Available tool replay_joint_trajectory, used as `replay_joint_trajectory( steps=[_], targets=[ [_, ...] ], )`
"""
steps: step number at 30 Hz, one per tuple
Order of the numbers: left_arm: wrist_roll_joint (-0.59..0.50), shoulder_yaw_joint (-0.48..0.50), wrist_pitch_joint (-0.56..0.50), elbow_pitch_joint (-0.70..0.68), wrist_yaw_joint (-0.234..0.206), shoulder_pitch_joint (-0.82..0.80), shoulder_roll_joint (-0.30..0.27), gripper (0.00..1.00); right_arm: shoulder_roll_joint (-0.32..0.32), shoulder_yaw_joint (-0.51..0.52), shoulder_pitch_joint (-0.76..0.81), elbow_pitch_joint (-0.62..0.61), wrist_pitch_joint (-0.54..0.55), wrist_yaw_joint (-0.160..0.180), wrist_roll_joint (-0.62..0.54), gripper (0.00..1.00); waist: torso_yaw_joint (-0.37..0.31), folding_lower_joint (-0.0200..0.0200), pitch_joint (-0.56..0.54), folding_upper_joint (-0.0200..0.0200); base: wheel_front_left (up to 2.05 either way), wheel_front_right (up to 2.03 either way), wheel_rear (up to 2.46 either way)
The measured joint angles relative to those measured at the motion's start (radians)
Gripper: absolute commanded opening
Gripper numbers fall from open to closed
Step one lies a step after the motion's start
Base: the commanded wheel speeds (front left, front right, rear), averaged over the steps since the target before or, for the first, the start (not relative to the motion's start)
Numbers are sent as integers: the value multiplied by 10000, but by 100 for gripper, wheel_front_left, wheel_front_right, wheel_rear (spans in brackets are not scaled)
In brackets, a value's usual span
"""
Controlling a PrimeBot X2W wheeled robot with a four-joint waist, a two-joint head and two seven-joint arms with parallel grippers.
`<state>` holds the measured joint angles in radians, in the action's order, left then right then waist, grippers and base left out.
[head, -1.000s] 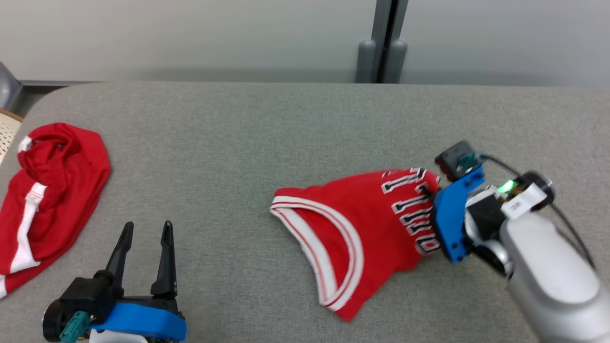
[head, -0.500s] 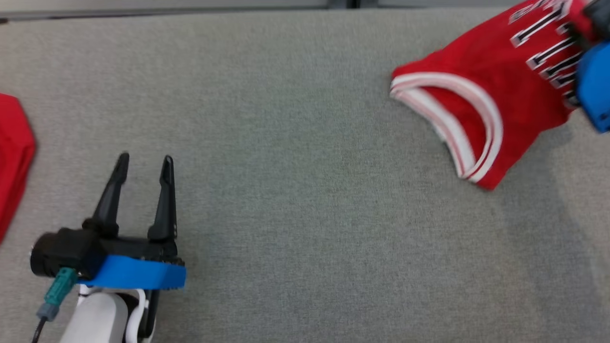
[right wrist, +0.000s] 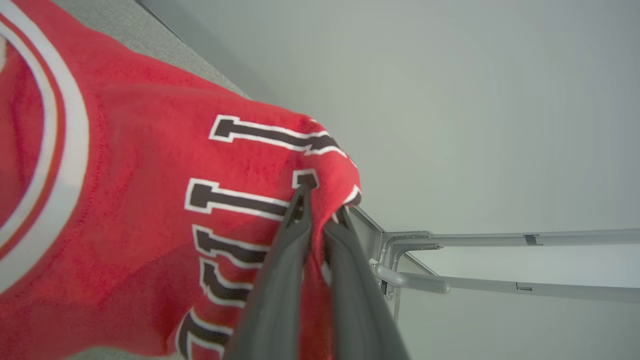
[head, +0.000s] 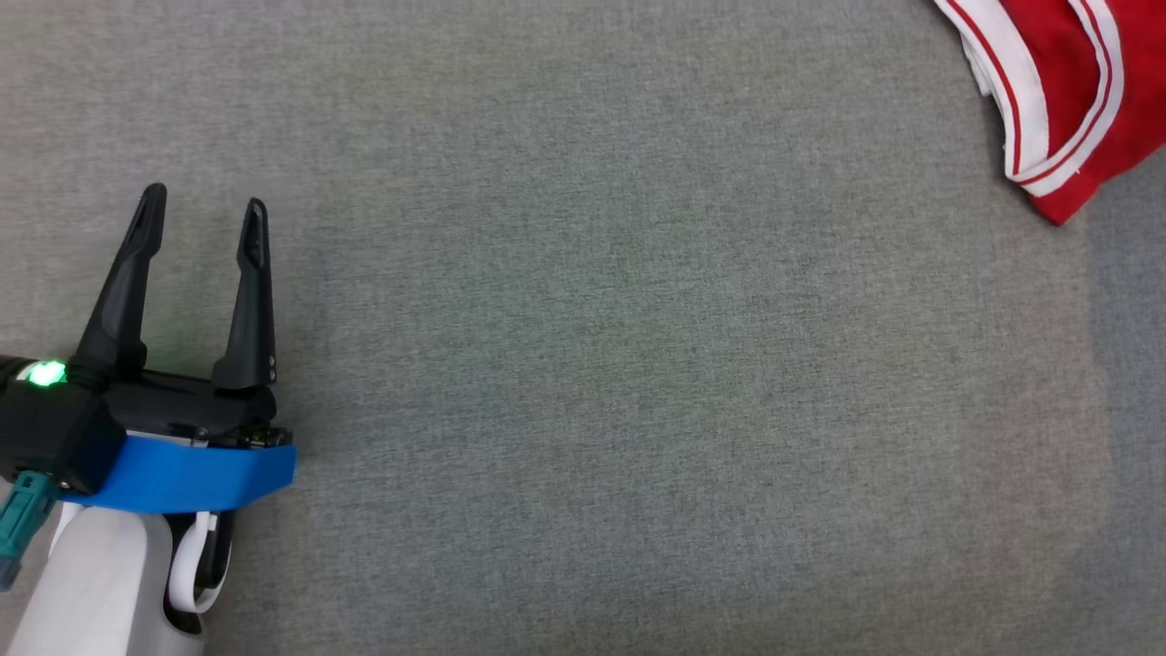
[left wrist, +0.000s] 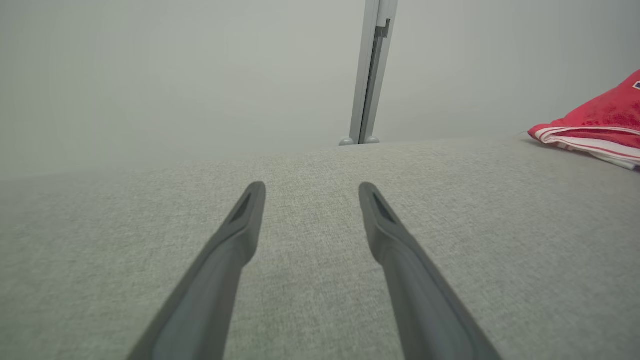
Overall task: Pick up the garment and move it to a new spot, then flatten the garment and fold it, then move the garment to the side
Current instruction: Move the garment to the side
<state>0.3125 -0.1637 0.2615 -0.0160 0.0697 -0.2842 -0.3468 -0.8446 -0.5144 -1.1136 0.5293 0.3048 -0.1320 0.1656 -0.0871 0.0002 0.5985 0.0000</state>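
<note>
Looking down on grey fabric tabletop (head: 583, 364), biggest thing by far, w/ pale wall (left wrist: 150, 75) rising behind its far edge in left wrist view.

Next in size: red garment (head: 1084, 82), a jersey w/ white-and-red trim, at far right of head view, cut off by frame top & right. From left wrist view, garment (left wrist: 595, 125) at far right, trimmed edge lying on tabletop, red body rising up & away to right, well apart from left fingers. From right wrist view, garment (right wrist: 125, 200) bunched & draped, black letters w/ white outline across it, curved white trim at left.

Then left gripper (head: 204, 199) at near left of head view: fingers spread apart, nothing btwn them, pointing to far side over bare tabletop; cannot tell whether touching fabric. Likewise left gripper (left wrist: 311, 187) in its own wrist view, just bare tabletop btwn dark fingers.

Then right gripper (right wrist: 322, 202): fingers pinched together on a fold of garment, right by the lettering.

Smaller bits: grey post (left wrist: 370, 70) upright at far edge against wall; grey metal rails (right wrist: 500, 240) past right fingers; blue band (head: 182, 474) across left wrist, behind fingers; teal plug (head: 23, 519) at its near-left side; smallest, green light (head: 43, 373) glowing on black housing.
</note>
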Motion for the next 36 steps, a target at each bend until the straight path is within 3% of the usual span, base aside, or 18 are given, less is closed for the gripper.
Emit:
replay_joint_trajectory(
  steps=[7,15,16,17,23,28,36],
  targets=[
    [35,12,0,-36,-31,-65,-48,100,107,815,-90,-420,109,4,-1168,0,-281,-1,197,0,0,0,0],
    [105,-102,0,165,-61,-65,88,100,27,1141,623,-757,345,4,-1446,0,-235,-2,-94,0,0,0,0],
    [121,-119,0,203,-56,-65,104,100,31,1252,727,-777,303,4,-1457,65,-213,-2,-138,0,0,0,0],
    [123,-140,0,244,-17,-65,123,100,29,1264,853,-825,209,6,-1453,100,-186,-2,-193,0,0,0,0],
    [144,-205,0,476,10,-29,355,100,174,1751,1468,-502,387,8,-1484,100,52,-2,-660,0,0,0,0],
    [169,-234,0,738,29,337,667,100,675,2487,2322,-199,-201,12,-1421,100,297,-3,-1363,0,0,0,0],
    [238,-79,0,1296,59,1294,1147,100,2928,4391,4704,-585,-1918,13,-652,100,737,-4,-2891,0,0,0,0]
  ],
)
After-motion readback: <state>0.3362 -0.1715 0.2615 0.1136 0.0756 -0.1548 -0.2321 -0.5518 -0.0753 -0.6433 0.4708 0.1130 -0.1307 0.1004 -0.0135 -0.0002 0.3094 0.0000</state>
